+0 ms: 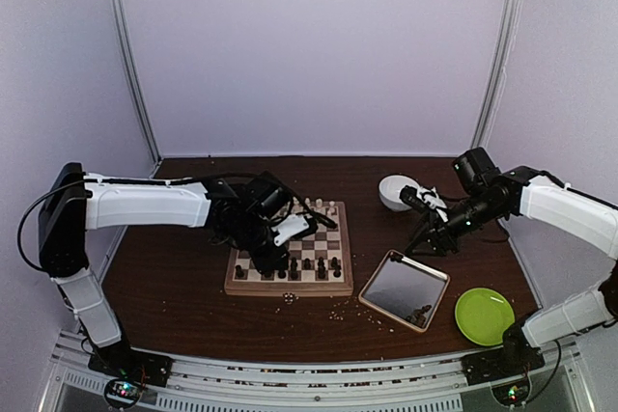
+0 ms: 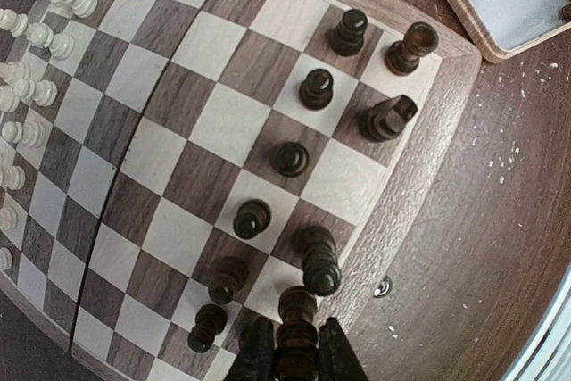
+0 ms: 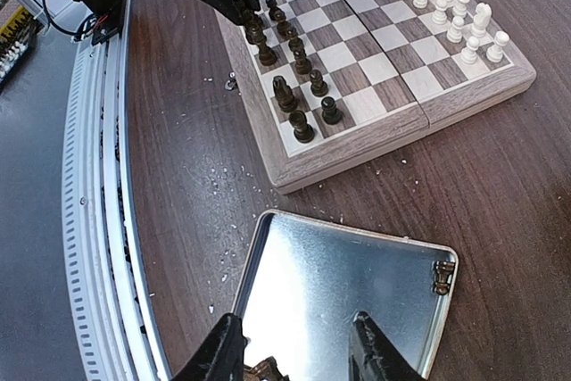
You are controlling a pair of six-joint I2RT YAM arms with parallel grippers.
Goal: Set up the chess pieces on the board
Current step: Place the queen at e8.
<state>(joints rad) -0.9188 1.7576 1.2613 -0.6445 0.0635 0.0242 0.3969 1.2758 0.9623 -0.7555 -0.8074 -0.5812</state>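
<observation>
Since dark piece (image 2: 297, 310) belongs in back row on board (image 2: 223, 122), my left pincer (image 2: 294, 354) clamps it upright; my right pincer (image 3: 294, 336) hangs apart over tray (image 3: 357, 283), ready for next.

White shells (image 1: 145, 205), black joints (image 1: 261, 195), looping cable (image 1: 29, 219), black end effector fingers (image 2: 257, 354).
</observation>
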